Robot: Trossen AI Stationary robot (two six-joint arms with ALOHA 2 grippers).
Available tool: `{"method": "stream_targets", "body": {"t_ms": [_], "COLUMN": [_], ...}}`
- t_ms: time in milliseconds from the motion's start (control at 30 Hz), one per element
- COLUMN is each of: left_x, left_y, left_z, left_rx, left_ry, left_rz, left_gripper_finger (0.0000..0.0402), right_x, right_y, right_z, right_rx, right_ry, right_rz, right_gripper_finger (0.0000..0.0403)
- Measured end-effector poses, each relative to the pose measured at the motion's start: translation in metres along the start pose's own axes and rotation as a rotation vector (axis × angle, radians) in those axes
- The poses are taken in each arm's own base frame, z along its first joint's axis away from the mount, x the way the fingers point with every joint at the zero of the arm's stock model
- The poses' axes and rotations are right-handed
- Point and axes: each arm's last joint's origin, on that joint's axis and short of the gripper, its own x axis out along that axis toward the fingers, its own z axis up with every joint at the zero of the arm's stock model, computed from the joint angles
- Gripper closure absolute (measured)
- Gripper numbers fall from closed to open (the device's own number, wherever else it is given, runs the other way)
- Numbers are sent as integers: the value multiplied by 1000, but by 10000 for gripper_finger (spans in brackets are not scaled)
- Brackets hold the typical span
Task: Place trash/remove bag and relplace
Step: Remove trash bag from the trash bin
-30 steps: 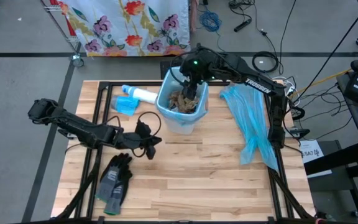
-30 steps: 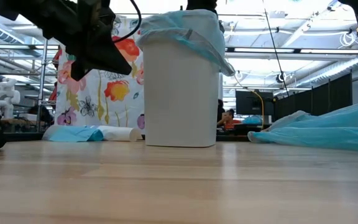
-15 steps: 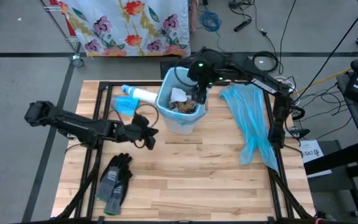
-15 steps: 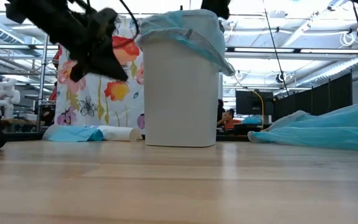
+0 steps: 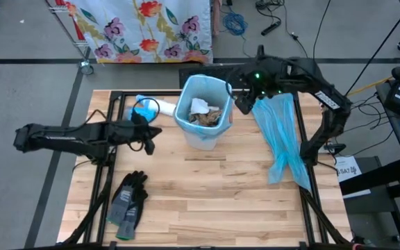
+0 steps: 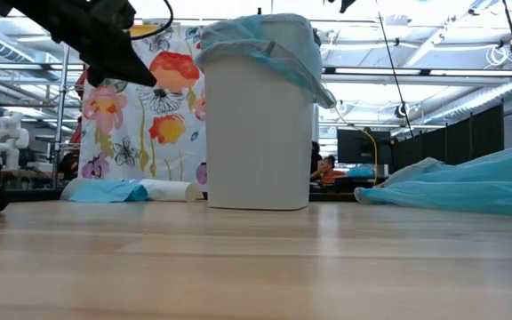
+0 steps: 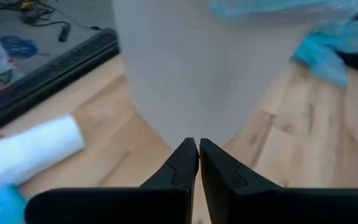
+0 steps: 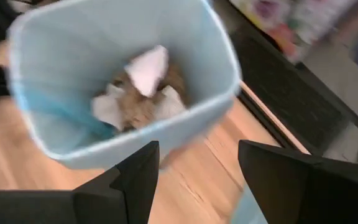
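A white bin (image 5: 203,128) lined with a light blue bag (image 6: 260,36) stands at the table's far middle. Trash (image 5: 203,114) of brown wads and white scraps lies inside, also seen in the right wrist view as trash (image 8: 138,93). My right gripper (image 5: 242,104) hovers open above the table just right of the bin's rim, empty; its fingers (image 8: 135,177) frame the bin from above. My left gripper (image 5: 153,133) hangs shut and empty left of the bin, pointing at the bin wall (image 7: 191,68), clear of it.
A spare blue bag (image 5: 280,135) lies spread along the table's right side. A white tube (image 5: 160,106) and a blue packet (image 5: 141,117) lie just left of the bin. Dark grey gloves (image 5: 127,201) rest near the front left. Bare wood lies in front of the bin.
My right gripper has risen out of the bin and gone toward the table's right edge, rolling as it went. A white scrap now shows on top of the trash. My left gripper has risen and drawn back toward the table's left and far edge, staying shut.
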Motion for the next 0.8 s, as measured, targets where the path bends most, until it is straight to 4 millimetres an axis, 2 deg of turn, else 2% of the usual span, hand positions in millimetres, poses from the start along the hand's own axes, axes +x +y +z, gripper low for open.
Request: {"method": "stream_targets", "body": {"t_ms": [133,233,367,500,567,667,800], "left_x": [-9,-13,-15,-14,-14,-14,-13], "left_y": [12,19,24,27,28,31,35], "left_z": [3,5,7,7,8,8,9], "left_rx": [21,45,79,115,111,123,133], "left_ry": [-16,-30,-38,-29,-25,-26,-23], "left_rz": [-6,1,12,-17,-30,-22,-28], "left_gripper_finger": [378,378,378,378,378,378,378], "right_x": [1,12,43,81,94,102,103], "right_y": [11,19,40,68,75,78,67], "right_z": [-13,-30,-58,-91,-111,-139,-173], "right_rx": [70,152,282,374,433,523,617], "right_ry": [13,61,74,70,71,57,58], "right_rz": [-24,-82,-140,-90,-86,-125,-161], "right_gripper_finger": [191,191,191,191,191,191,191]}}
